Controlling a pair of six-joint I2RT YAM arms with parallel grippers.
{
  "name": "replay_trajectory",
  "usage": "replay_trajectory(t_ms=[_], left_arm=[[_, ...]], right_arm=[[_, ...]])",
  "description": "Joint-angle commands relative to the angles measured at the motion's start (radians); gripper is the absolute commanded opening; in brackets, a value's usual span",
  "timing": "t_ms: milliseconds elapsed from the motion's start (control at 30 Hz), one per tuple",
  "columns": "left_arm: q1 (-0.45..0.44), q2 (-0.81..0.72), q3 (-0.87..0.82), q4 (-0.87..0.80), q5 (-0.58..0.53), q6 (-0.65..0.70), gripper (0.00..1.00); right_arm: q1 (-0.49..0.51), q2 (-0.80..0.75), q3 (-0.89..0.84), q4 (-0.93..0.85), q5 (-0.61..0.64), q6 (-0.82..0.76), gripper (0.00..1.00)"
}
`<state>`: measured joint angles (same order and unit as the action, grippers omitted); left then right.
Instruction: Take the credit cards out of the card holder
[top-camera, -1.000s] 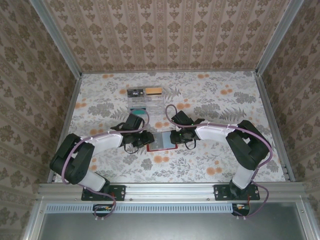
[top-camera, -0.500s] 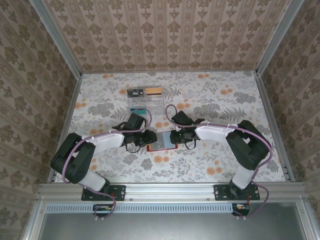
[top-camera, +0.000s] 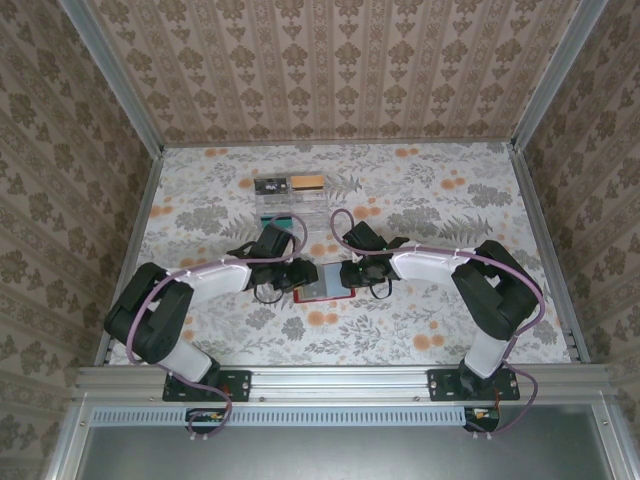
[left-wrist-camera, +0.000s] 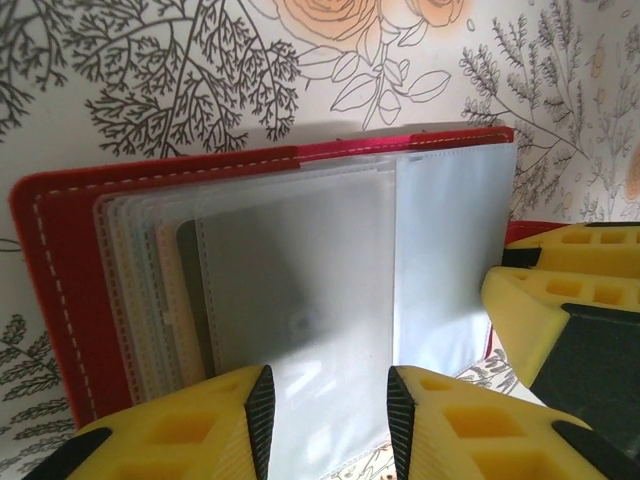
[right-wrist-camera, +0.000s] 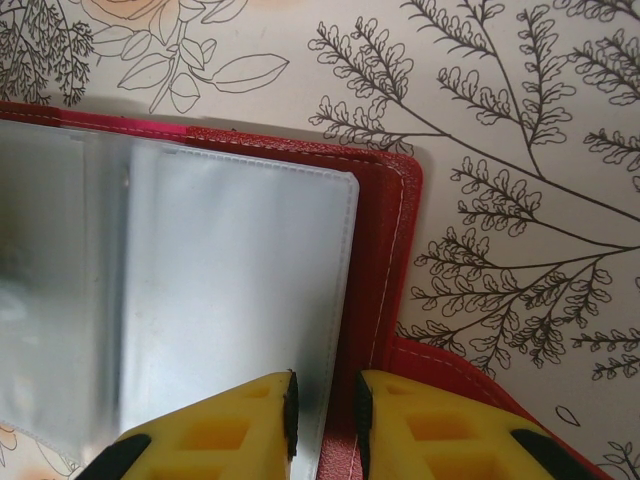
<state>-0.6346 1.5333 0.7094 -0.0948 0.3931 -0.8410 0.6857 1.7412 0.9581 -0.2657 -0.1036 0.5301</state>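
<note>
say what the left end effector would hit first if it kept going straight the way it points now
Probably the clear plastic sleeves of the open card holder. The left end effector has its open fingers above the flat face of a sleeve, so that comes first, though depth is hard to judge.

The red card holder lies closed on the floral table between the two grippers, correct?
Not closed: the card holder lies open, its clear plastic sleeves fanned out, as the left wrist view shows. It does sit on the floral table between the left gripper and right gripper.

We've got a floral-print table here, with the red card holder lying open on it and cards laid out farther back.
</note>
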Motion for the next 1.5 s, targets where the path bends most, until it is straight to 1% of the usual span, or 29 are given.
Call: replay_trajectory(t_ms=[0, 133, 200, 833, 900, 1033, 1167, 1467], left_arm=[[-0.005, -0.012, 0.019, -0.039, -0.022, 0.018, 0.37], [-0.004, -0.077, 0.006, -0.086, -0.094, 0.020, 0.37], [-0.001, -0.095, 0.001, -0.102, -0.109, 0.020, 0.37], [-0.002, 0.022, 0.009, -0.064, -0.033, 0.017, 0.37], [-0.003, 0.029, 0.011, -0.045, -0.013, 0.021, 0.39], [-0.008, 0.036, 0.020, -0.015, 0.017, 0.029, 0.48], [-0.012, 0.038, 0.026, 0.003, 0.040, 0.038, 0.55], [-0.026, 0.033, 0.068, -0.005, 0.061, 0.054, 0.56]], right_arm=[[0.011, 0.026, -0.019, -0.014, 0.008, 0.010, 0.26], [0.011, 0.026, -0.020, -0.014, 0.007, 0.010, 0.26], [0.011, 0.027, -0.019, -0.014, 0.008, 0.010, 0.26], [0.015, 0.030, -0.019, -0.012, 0.007, 0.013, 0.26], [0.015, 0.032, -0.017, -0.011, 0.006, 0.013, 0.26], [0.016, 0.035, -0.015, -0.010, 0.004, 0.015, 0.26], [0.017, 0.037, -0.015, -0.010, 0.004, 0.015, 0.26], [0.017, 0.043, -0.013, -0.011, 0.005, 0.013, 0.26]])
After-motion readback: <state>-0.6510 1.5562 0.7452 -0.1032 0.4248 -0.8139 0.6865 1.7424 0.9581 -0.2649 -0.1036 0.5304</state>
